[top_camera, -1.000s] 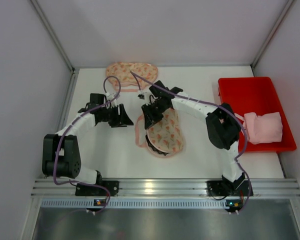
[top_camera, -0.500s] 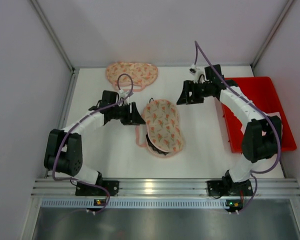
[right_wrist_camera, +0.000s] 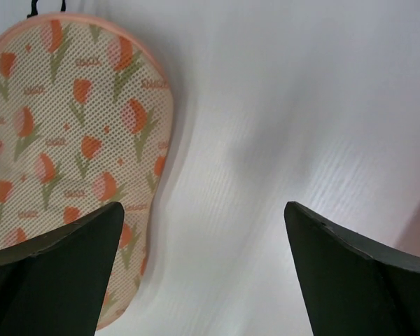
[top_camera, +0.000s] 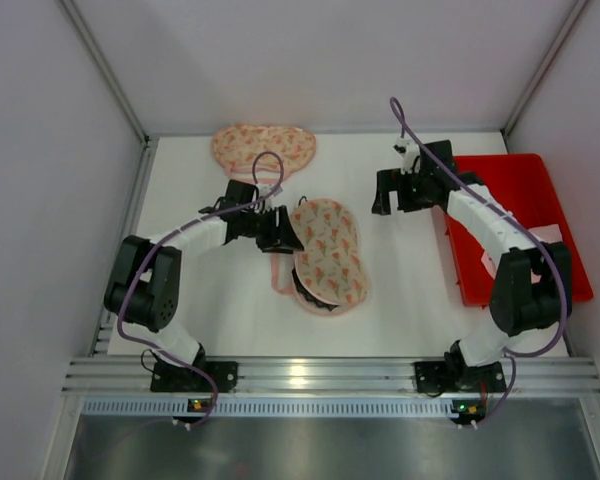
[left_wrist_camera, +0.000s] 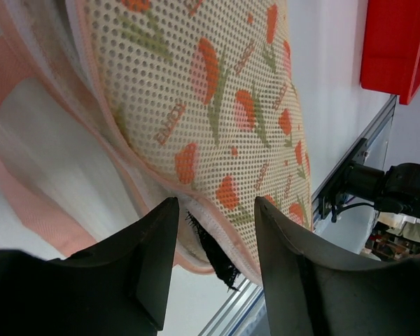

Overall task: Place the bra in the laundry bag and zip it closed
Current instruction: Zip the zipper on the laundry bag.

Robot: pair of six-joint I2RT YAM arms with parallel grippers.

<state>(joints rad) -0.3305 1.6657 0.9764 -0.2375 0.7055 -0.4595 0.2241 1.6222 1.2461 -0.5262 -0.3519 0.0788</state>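
Mesh printed with orange tulips made up the laundry bag [top_camera: 327, 250], which lay on the white table [top_camera: 410, 290] with its pink-trimmed left side open. Black fabric of the bra [left_wrist_camera: 213, 253] poked out at the bag's near-left edge; the rest sat hidden under the top layer. The left gripper [top_camera: 283, 232] was at the bag's left rim, fingers [left_wrist_camera: 147, 266] spread apart, the pink hem just ahead of them and nothing pinched. Right of the bag and well apart from it, the right gripper [top_camera: 384, 193] hung over bare table, fingers wide apart and empty. Beyond the bag's far end lay a second tulip-print bag [top_camera: 263, 148]. Farther right of the bag stood a red bin [top_camera: 555, 215], partly covered by the right arm [top_camera: 500, 240].
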